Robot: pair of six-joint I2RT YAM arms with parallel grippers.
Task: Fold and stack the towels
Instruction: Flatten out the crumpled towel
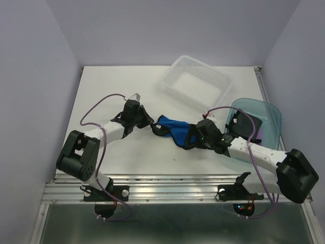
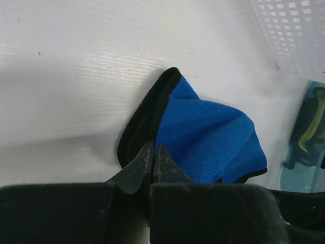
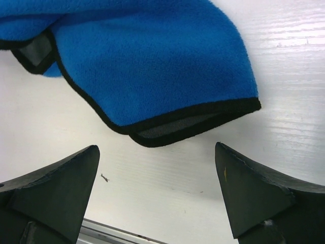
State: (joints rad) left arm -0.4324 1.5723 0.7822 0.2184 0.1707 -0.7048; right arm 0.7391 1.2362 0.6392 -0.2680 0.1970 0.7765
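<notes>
Left wrist view: my left claw (image 2: 154,152) pinches blue towel (image 2: 213,137), fleecy, crumpled, black-hemmed.
My right claw (image 3: 156,147): spread wide before one towel corner.
Desk (image 2: 76,66): white, faintly grained.

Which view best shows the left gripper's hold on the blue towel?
The left wrist view: up close, the left gripper is shut on the dark edging of the blue towel. The top view shows that contact only small and distant. The right wrist view shows just the towel's other end, ahead of the open right gripper.
</notes>
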